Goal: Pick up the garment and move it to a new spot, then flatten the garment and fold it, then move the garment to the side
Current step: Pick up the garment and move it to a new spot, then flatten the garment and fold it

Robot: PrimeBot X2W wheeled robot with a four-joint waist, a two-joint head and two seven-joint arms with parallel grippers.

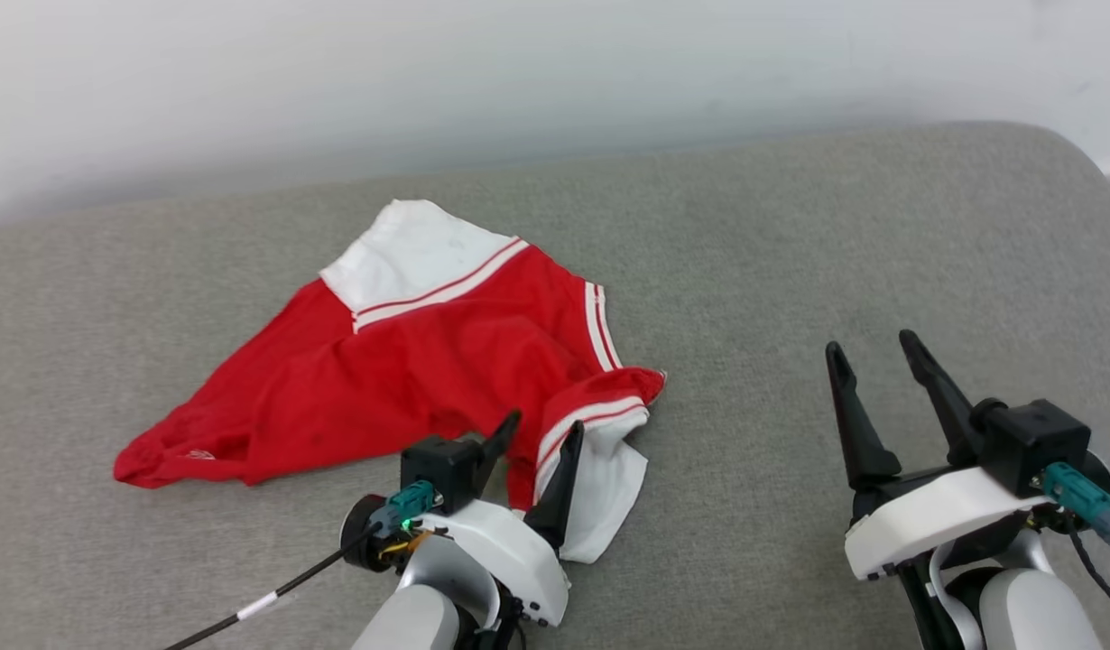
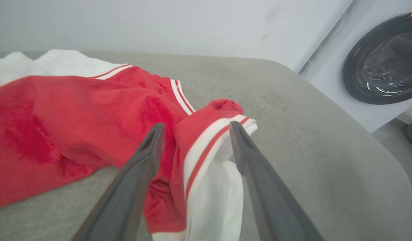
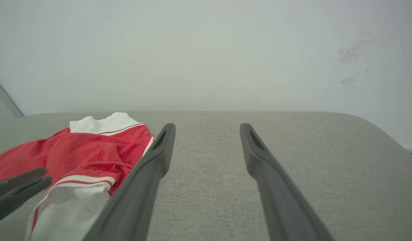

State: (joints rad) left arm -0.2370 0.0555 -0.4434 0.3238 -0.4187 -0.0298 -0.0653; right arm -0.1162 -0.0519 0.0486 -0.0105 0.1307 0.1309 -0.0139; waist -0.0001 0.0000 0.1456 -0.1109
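Observation:
The garment (image 1: 411, 361) lies crumpled on the grey padded surface (image 1: 790, 253). It is red, with one white sleeve at the back and another white sleeve with red-white trim (image 1: 600, 469) at the front right. A small white print shows near its left end. My left gripper (image 1: 543, 426) is open at that front sleeve, one finger on each side of the striped fold (image 2: 206, 147). The cloth rests on the surface between them, not pinched. My right gripper (image 1: 871, 352) is open over bare surface well to the right of the garment (image 3: 92, 150), with nothing between its fingers (image 3: 159, 147).
A pale wall runs behind the surface. The padded surface curves off at its right end (image 1: 1087, 171). In the left wrist view, a white washing machine with a dark round door (image 2: 383, 60) stands beyond that end. Bare grey surface lies between and around the grippers.

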